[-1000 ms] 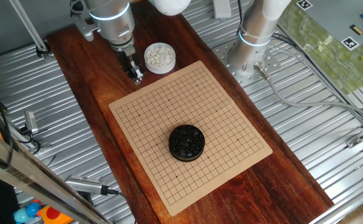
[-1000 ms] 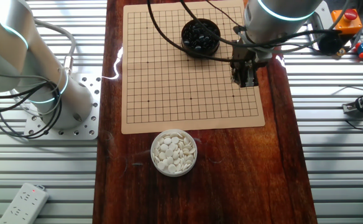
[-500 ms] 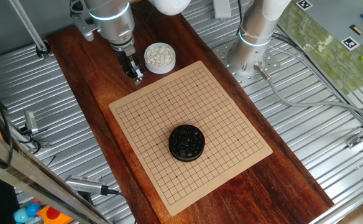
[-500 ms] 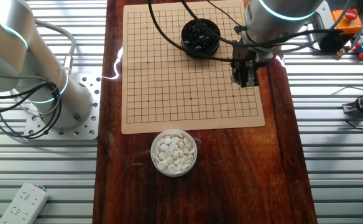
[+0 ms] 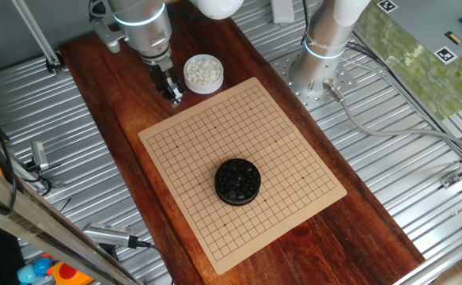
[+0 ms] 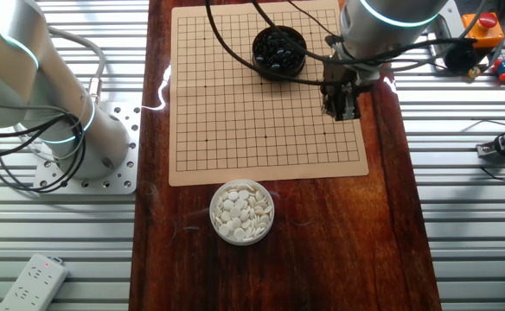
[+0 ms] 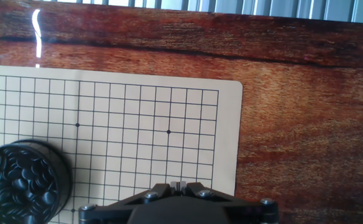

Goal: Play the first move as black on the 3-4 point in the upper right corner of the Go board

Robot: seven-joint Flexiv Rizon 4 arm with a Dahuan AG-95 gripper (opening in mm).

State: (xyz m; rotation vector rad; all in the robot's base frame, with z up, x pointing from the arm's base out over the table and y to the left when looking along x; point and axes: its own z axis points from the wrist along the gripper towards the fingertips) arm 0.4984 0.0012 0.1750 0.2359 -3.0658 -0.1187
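The Go board (image 5: 278, 158) lies on the wooden table with no stones on its grid; it also shows in the other fixed view (image 6: 235, 112) and the hand view (image 7: 138, 112). A round bowl of glossy black stones (image 5: 237, 181) stands on the board, also seen in the other fixed view (image 6: 278, 50) and at the hand view's lower left (image 7: 21, 180). My gripper (image 5: 173, 96) hovers by the board's edge, near a corner (image 6: 342, 111). In the hand view the gripper (image 7: 179, 184) has its jaws together, and no stone shows between them.
A bowl of white stones (image 5: 203, 73) stands on the wood just off the board, close to my gripper, also in the other fixed view (image 6: 242, 212). My robot base (image 5: 318, 63) stands beside the table. Ribbed metal surrounds the wooden top (image 7: 293, 124).
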